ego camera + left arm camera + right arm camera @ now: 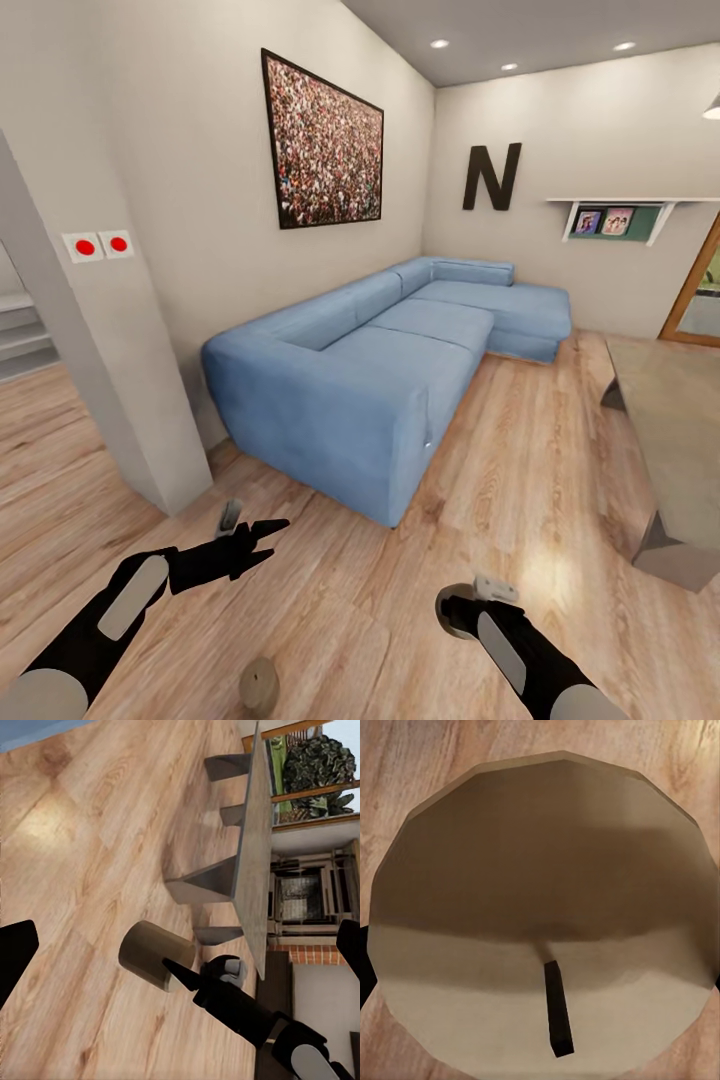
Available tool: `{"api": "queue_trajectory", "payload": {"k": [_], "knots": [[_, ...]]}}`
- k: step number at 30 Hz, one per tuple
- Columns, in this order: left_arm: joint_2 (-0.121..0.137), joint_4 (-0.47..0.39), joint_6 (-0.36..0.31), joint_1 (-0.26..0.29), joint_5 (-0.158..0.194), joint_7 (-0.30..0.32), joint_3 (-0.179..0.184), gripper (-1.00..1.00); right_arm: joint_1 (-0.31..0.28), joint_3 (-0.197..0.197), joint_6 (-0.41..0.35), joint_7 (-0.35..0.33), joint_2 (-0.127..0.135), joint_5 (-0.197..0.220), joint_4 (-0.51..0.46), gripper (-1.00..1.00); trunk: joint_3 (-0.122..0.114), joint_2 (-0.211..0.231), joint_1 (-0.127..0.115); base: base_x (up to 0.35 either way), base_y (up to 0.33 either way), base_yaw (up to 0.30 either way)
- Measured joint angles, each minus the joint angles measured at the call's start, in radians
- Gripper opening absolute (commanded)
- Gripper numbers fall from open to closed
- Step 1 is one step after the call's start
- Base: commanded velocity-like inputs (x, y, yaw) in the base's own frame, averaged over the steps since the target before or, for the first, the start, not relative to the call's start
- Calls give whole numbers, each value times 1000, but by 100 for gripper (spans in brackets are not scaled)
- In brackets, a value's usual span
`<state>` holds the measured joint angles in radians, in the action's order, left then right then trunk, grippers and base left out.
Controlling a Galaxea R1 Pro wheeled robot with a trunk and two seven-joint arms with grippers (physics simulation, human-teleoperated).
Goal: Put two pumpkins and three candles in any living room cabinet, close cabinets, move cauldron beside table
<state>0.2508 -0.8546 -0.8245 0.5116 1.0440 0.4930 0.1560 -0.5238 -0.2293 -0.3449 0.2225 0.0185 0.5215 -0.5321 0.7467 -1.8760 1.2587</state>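
- Second candle (260,685): a tan stub standing on the wood floor (520,470). It is nearest the robot, on the near side of the sofa (340,400) and apart from both claws.
- Left gripper (272,540): held low above the floor, just short of the sofa's near corner. In the left wrist view its dark fingers (16,956) sit at opposite edges of the frame, so the jaws are spread wide with nothing between them.
- Right gripper (468,598): held low, off the sofa's near end toward the table side.
- Candle (540,892): a tan cylinder with a short dark wick. The right wrist view looks straight down on its round top at close range, with dark finger edges on either side. The left wrist view shows one right finger against its side. The claw appears closed on this candle, though the contact is not clearly visible.
- Table (670,420): a grey slab on angular legs, across the open floor from the sofa's long front.
- Sofa: blue, L-shaped, set along the wall and into the far corner.
- Framed crowd picture (325,140): on the wall above the sofa back.
- Letter N (491,177) and white shelf (610,205): on the far wall behind the sofa's chaise end.
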Motion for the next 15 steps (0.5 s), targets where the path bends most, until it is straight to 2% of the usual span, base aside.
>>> {"api": "queue_trajectory", "payload": {"k": [9, 10, 15], "knots": [[-5, 0, 2, 0, -4, -17, 2, 100, 0, 0, 0, -5, 1, 2, -3, -100, 28, -63, 35, 0, 0, 0], [-6, 0, 2, 0, -5, -30, 2, 100, 0, 0, 0, -8, 1, 2, -4, -100, 31, -70, 38, 0, 0, 0], [-13, 0, 2, 0, -3, -193, 2, 100, 0, 0, -1, -20, 0, 1, -4, -100, 47, -105, 58, 0, 0, 0]]}}
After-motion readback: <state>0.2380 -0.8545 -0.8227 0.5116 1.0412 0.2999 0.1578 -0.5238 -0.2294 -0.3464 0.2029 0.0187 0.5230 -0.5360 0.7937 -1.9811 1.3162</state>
